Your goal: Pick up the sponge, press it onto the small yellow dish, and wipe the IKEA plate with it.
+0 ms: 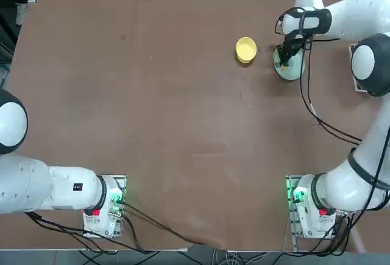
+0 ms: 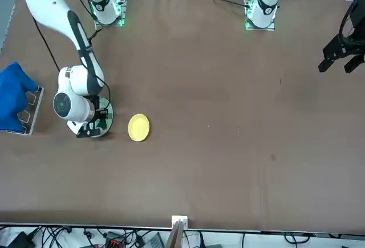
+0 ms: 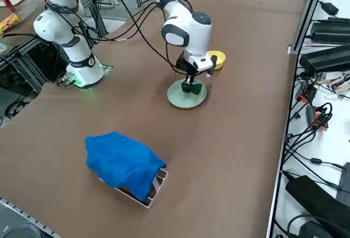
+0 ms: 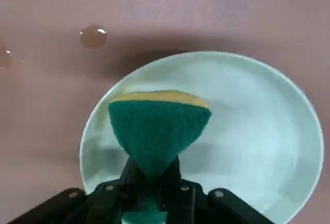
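Green-and-yellow sponge [image 4: 157, 131], pinched over pale-green plate [image 4: 247, 141]

In the top view the arm [image 1: 341, 24] hides the sponge [image 4: 154, 131] and covers part of the plate [image 1: 288, 64]; a blue cloth [image 3: 124, 164] hides most of the rack [image 3: 157, 186] beneath it, and in the wrist view the fingers [image 4: 172, 183] cover the sponge's pinched middle

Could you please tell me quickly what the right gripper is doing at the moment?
Right gripper: closed on the sponge, over the plate.
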`<action>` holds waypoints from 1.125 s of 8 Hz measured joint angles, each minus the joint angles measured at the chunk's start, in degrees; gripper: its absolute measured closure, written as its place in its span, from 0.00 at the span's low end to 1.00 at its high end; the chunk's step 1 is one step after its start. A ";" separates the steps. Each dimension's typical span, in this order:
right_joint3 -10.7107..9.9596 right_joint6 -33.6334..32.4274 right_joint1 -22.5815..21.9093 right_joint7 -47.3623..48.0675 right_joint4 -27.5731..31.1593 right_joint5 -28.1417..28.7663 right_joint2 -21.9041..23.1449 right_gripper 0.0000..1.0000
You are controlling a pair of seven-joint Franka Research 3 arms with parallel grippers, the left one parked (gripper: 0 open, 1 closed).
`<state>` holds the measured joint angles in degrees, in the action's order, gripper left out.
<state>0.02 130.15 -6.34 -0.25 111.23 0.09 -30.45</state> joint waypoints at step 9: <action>0.42 -0.20 5.79 -4.74 7.90 -2.44 4.67 0.87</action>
<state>0.44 129.95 -0.55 -4.99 119.13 -2.34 -25.78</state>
